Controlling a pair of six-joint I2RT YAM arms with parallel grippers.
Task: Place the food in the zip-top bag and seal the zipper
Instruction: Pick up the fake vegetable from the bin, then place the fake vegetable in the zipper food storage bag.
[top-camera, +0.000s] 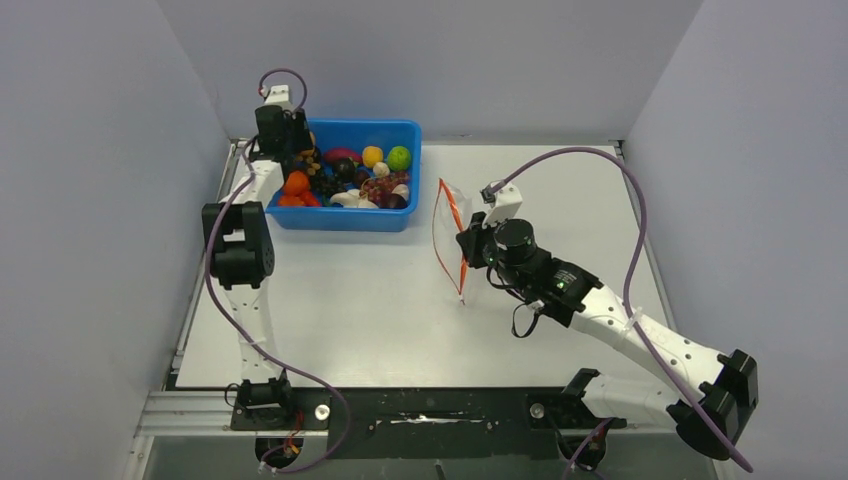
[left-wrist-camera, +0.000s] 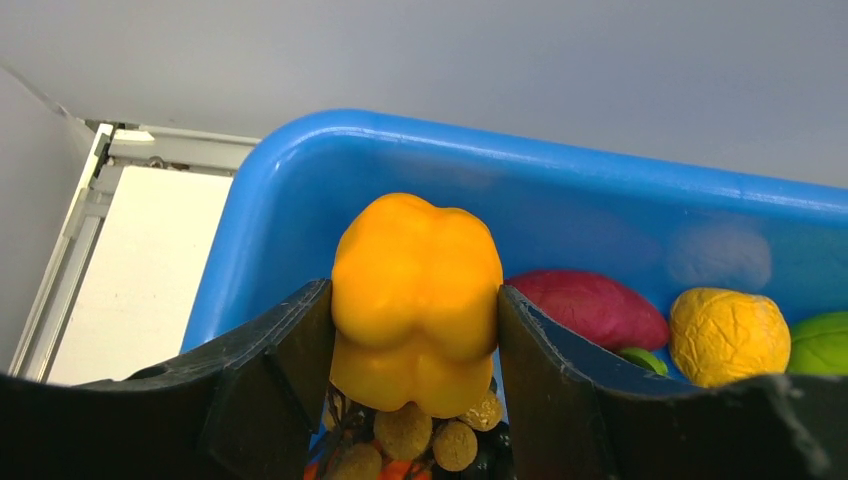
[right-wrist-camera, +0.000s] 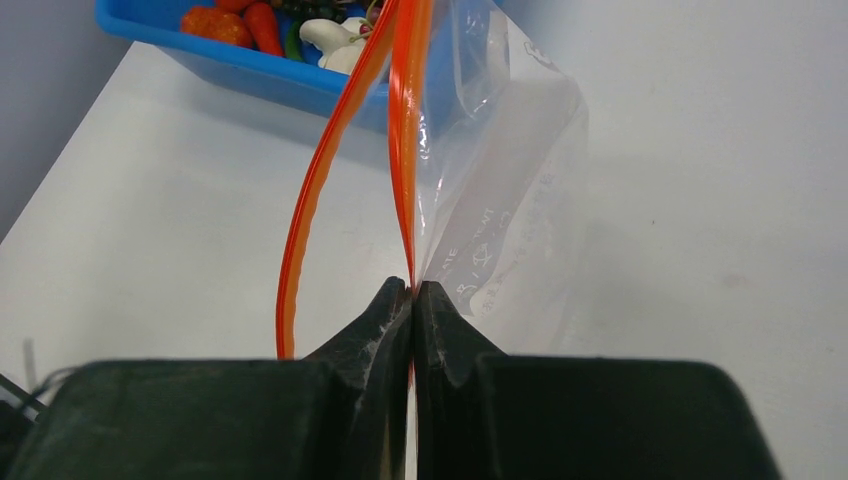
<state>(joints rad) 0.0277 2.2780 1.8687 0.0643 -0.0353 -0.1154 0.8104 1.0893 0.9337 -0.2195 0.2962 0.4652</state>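
Observation:
My left gripper (left-wrist-camera: 415, 320) is shut on a yellow toy pepper (left-wrist-camera: 415, 290), held just above the other food inside the blue bin (left-wrist-camera: 300, 190); in the top view it (top-camera: 296, 150) sits over the bin's left end. My right gripper (right-wrist-camera: 413, 290) is shut on one side of the red-orange zipper (right-wrist-camera: 405, 130) of the clear zip-top bag (right-wrist-camera: 510, 190). The other zipper side (right-wrist-camera: 310, 200) bows out to the left, so the mouth stands open. In the top view the bag (top-camera: 450, 235) hangs upright right of the bin, at my right gripper (top-camera: 468, 245).
The blue bin (top-camera: 400, 215) at the back left holds several toy foods: a magenta piece (left-wrist-camera: 590, 305), a yellow ball (left-wrist-camera: 728, 335), a green one (left-wrist-camera: 822, 342), orange pieces (top-camera: 295, 185). Grey walls close in on left, right and back. Purple cables arc over both arms.

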